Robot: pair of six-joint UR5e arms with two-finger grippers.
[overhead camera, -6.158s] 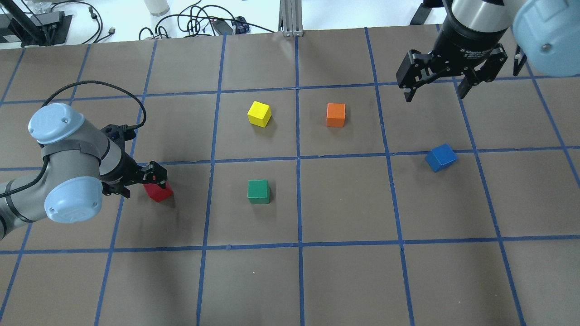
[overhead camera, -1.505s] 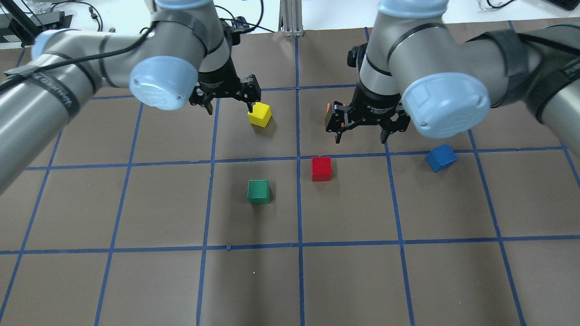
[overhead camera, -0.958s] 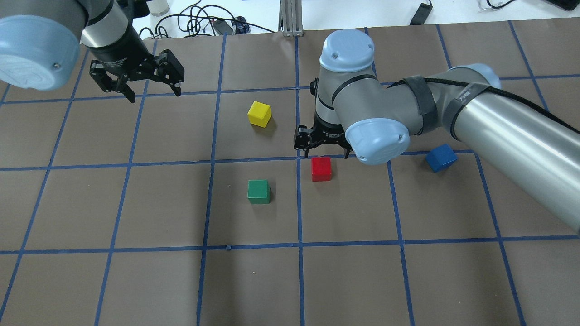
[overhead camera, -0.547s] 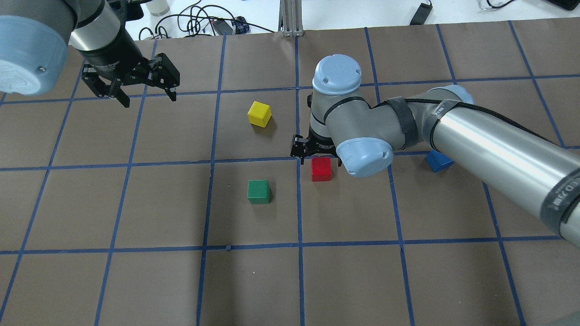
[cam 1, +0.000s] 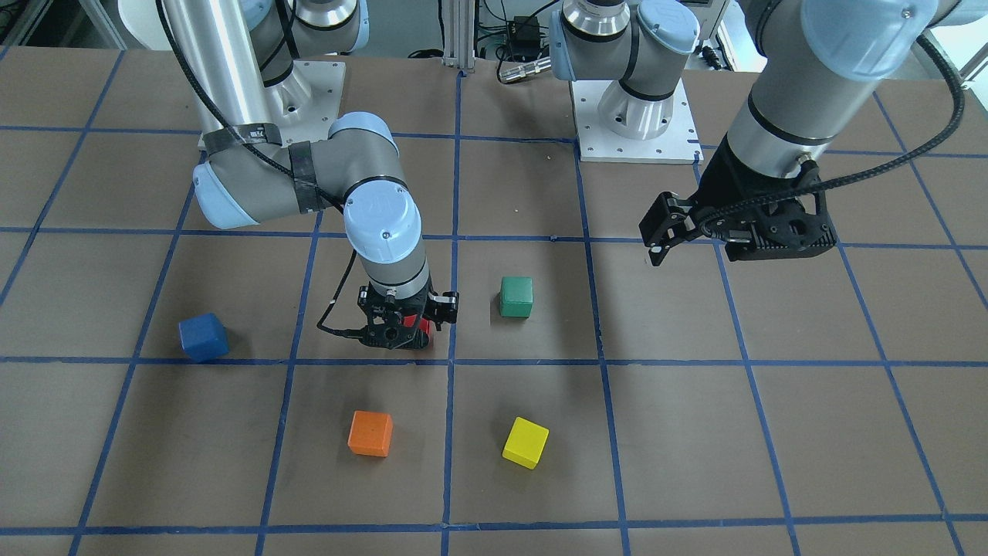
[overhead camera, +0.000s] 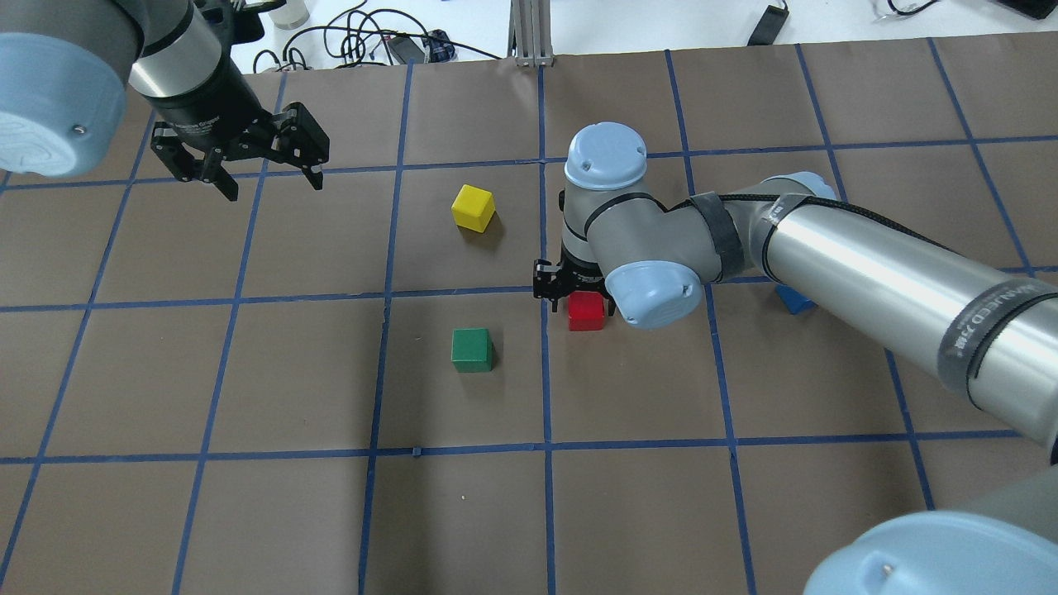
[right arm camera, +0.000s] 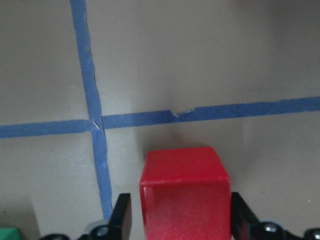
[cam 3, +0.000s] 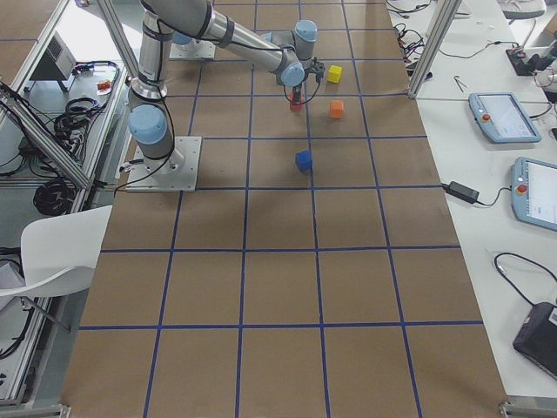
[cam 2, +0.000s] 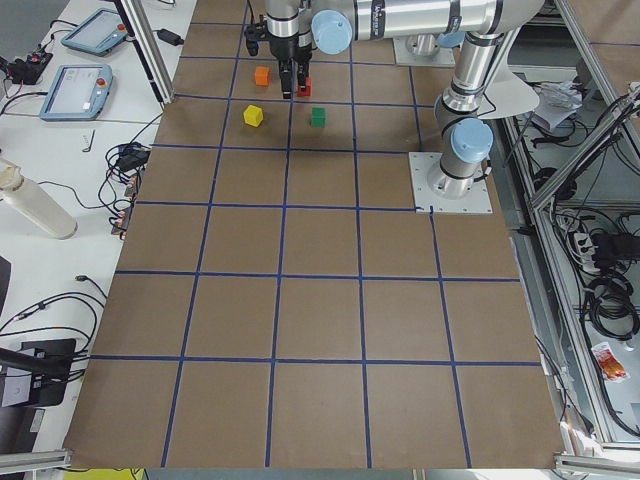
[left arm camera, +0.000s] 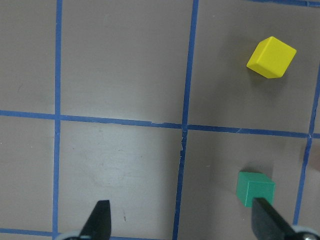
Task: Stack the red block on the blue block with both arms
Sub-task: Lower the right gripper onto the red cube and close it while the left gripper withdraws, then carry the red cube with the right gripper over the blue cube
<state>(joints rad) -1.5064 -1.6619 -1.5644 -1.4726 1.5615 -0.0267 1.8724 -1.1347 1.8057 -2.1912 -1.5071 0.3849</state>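
Jaws of right gripper (right arm camera: 181, 217) stood parted astride red block (right arm camera: 184, 185) mid-table; we noted left gripper (overhead camera: 273, 188) spread, aloft toward far left corner.

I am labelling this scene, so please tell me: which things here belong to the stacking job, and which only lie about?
Job: red block, blue block, right gripper open around the red block, left gripper open and empty.
Lying about: green block, yellow block, orange block.
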